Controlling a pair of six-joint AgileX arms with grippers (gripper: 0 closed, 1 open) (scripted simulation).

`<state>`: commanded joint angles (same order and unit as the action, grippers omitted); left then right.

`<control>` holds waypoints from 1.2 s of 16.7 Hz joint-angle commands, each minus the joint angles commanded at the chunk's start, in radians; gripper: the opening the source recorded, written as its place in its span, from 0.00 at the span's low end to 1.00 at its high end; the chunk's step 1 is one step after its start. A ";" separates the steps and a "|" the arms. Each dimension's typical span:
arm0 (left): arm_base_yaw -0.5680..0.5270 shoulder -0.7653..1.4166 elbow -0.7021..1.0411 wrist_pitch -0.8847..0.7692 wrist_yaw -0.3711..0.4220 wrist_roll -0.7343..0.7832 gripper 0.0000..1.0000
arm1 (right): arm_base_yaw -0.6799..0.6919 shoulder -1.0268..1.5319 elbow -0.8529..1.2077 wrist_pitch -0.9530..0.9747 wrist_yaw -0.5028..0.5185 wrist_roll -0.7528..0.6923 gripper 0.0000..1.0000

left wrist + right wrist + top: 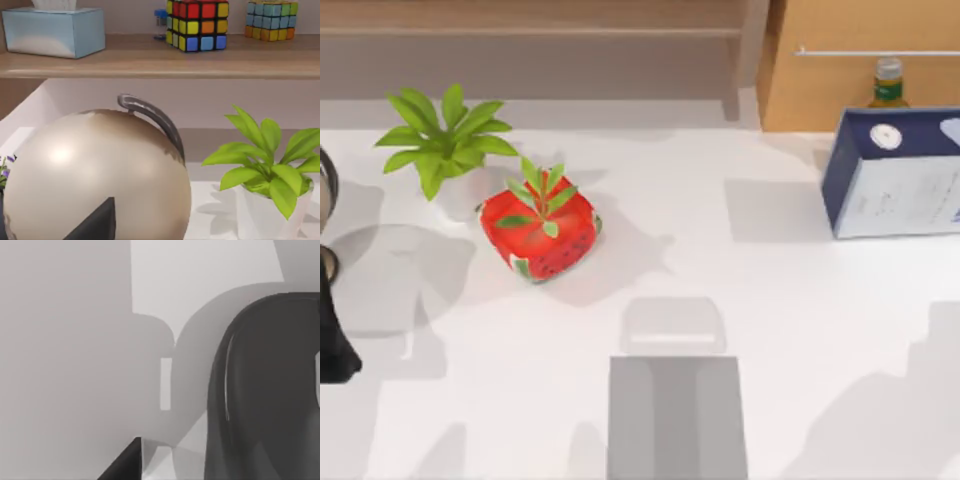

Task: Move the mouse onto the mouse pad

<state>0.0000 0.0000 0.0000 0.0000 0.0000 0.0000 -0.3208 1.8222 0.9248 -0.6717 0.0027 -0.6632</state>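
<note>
The mouse pad (677, 420) is a plain mid-grey mat at the table's front edge, near the middle. A paler shadow patch lies just behind it. In the right wrist view a dark grey rounded body with a thin seam, apparently the mouse (270, 400), sits close to the camera on the white tabletop. One dark fingertip (125, 462) of my right gripper shows beside it, apart from it. My left arm (335, 345) stands at the table's far left edge. One of its dark fingertips (97, 222) shows in front of a beige globe (95, 175).
A red watermelon-patterned pot (538, 233) stands left of centre, with a green potted plant (440, 140) behind it. A blue-and-white box (895, 175) and a bottle (888, 85) stand at the back right. A shelf (160, 60) holds a tissue box and colour cubes.
</note>
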 joint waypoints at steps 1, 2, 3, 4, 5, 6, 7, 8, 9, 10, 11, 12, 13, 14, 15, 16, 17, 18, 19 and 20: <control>0.000 0.000 0.000 0.000 0.000 0.000 1.00 | 0.000 0.000 0.000 0.000 0.000 0.000 0.02; 0.000 0.000 0.000 0.000 0.000 0.000 1.00 | 0.000 0.000 0.000 0.000 0.000 0.000 0.00; 0.000 0.000 0.000 0.000 0.000 0.000 1.00 | 0.000 0.000 0.000 0.000 0.000 0.000 0.00; 0.000 0.000 0.000 0.000 0.000 0.000 1.00 | 0.000 0.000 0.000 0.000 0.000 0.000 0.00; 0.000 0.000 0.000 0.000 0.000 0.000 1.00 | 0.000 0.000 0.000 0.000 0.000 0.000 0.00; 0.000 0.000 0.000 0.000 0.000 0.000 1.00 | 0.000 0.000 0.000 0.000 0.000 0.000 0.00; 0.000 0.000 0.000 0.000 0.000 0.000 1.00 | 0.000 0.000 0.000 0.000 0.000 0.000 0.00; 0.000 0.000 0.000 0.000 0.000 0.000 1.00 | 0.000 0.000 0.000 0.000 0.000 0.000 0.00; 0.000 0.000 0.000 0.000 0.000 0.000 1.00 | 0.000 0.000 0.000 0.000 0.000 0.000 0.00; 0.000 0.000 0.000 0.000 0.000 0.000 1.00 | -0.011 -0.048 -0.001 -0.061 0.008 -0.004 0.00; 0.000 0.000 0.000 0.000 0.000 0.000 1.00 | -0.013 -0.049 -0.001 -0.064 0.008 -0.005 0.00; 0.000 0.000 0.000 0.000 0.000 0.000 1.00 | -0.019 -0.054 0.002 -0.076 0.007 -0.010 0.00; 0.000 0.000 0.000 0.000 0.000 0.000 1.00 | -0.027 -0.062 0.009 -0.096 0.006 -0.018 0.00; 0.000 0.000 0.000 0.000 0.000 0.000 1.00 | -0.035 -0.074 0.021 -0.122 0.004 -0.029 0.00; 0.000 0.000 0.000 0.000 0.000 0.000 1.00 | -0.039 -0.088 0.035 -0.153 0.001 -0.041 0.00; 0.000 0.000 0.000 0.000 0.000 0.000 1.00 | -0.040 -0.103 0.052 -0.187 -0.004 -0.052 0.00; 0.000 0.000 0.000 0.000 0.000 0.000 1.00 | -0.038 -0.117 0.071 -0.223 -0.009 -0.062 0.00; 0.000 0.000 0.000 0.000 0.000 0.000 1.00 | -0.033 -0.131 0.093 -0.259 -0.015 -0.070 0.00; 0.000 0.000 0.000 0.000 0.000 0.000 1.00 | -0.026 -0.144 0.116 -0.294 -0.020 -0.074 0.00; 0.000 0.000 0.000 0.000 0.000 0.000 1.00 | -0.018 -0.155 0.140 -0.327 -0.024 -0.075 0.00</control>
<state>0.0000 0.0000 0.0000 0.0000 0.0000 0.0000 -0.3391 1.6668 1.0648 -0.9992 -0.0209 -0.7380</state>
